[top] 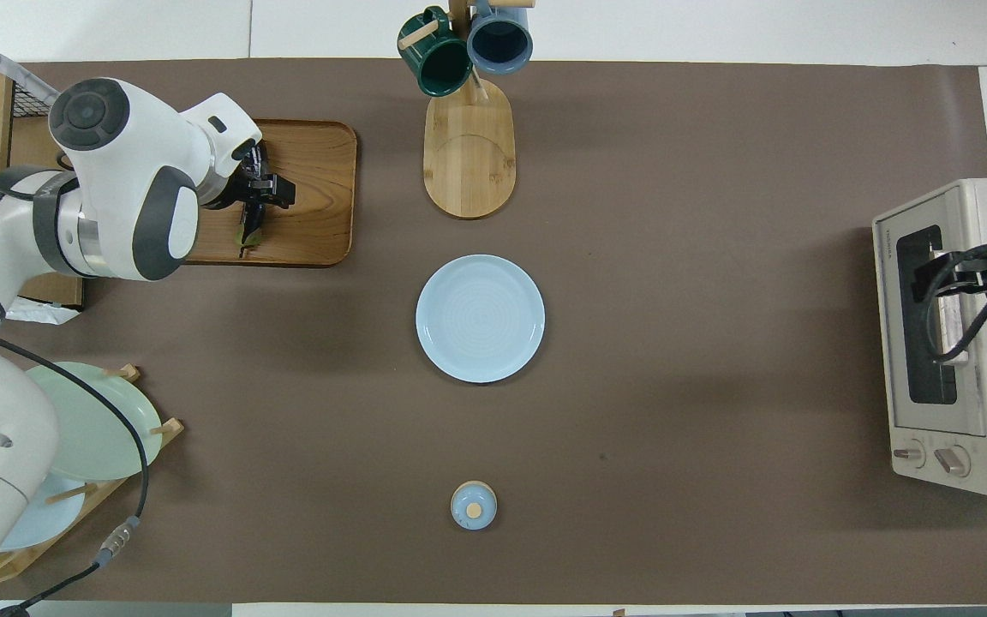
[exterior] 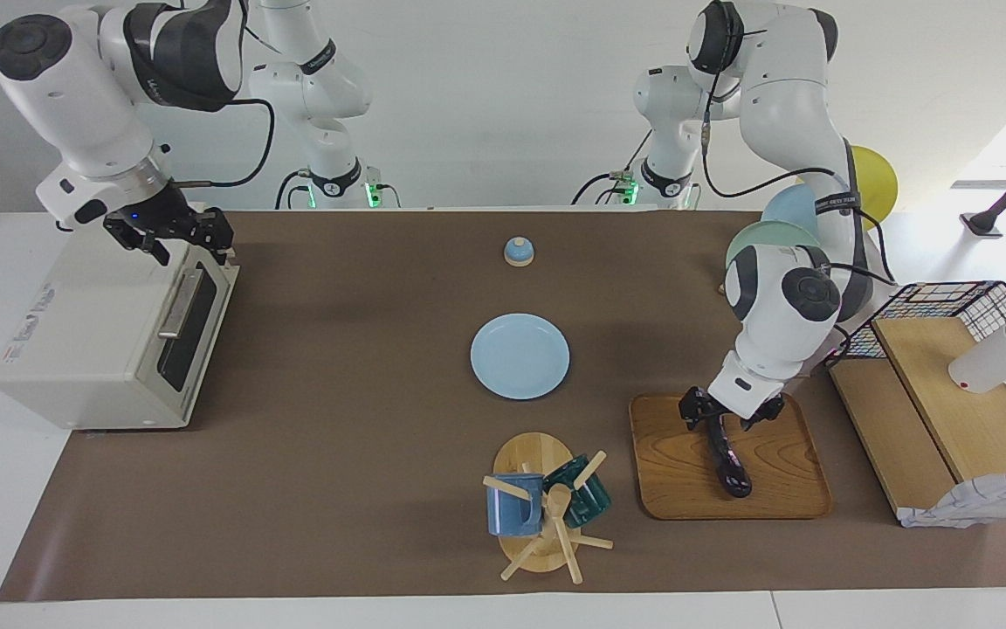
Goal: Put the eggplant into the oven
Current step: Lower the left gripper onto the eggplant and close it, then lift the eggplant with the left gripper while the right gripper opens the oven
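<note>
The dark purple eggplant (exterior: 730, 463) lies along a wooden tray (exterior: 782, 489) toward the left arm's end of the table. My left gripper (exterior: 727, 418) is down at the eggplant's stem half, right over it. In the overhead view this gripper (top: 255, 187) covers most of the eggplant, and only the stem tip (top: 246, 238) shows. The cream-white oven (exterior: 93, 349) stands at the right arm's end with its dark glass door shut. My right gripper (exterior: 191, 249) is open over the door's top edge, just above the bar handle (exterior: 178, 304).
A light blue plate (exterior: 520, 355) lies mid-table. A small blue knobbed lid (exterior: 518, 252) sits nearer to the robots. A wooden mug tree (exterior: 547, 507) holds two mugs beside the tray. A plate rack (top: 91, 428), a wire basket (exterior: 957, 301) and a wooden shelf (exterior: 948, 393) stand at the left arm's end.
</note>
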